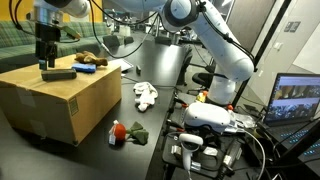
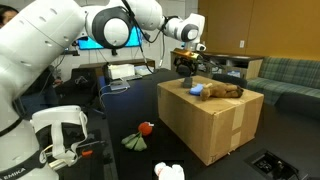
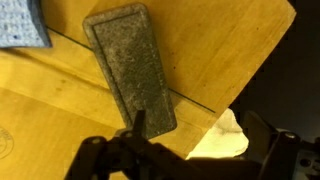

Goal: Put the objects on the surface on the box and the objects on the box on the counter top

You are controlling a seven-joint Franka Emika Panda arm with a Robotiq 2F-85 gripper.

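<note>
Cardboard box [image 1: 70, 105] top, grey block [image 3: 130, 70] near its edge, gripper [image 1: 47, 62] spread above, perhaps not touching

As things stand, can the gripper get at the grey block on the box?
Probably yes: the open gripper hovers right above the grey block on the box, with nothing lying between them.

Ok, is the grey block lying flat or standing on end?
Lying flat. In the wrist view the grey block shows its broad face up, resting along its whole length on the box.
</note>
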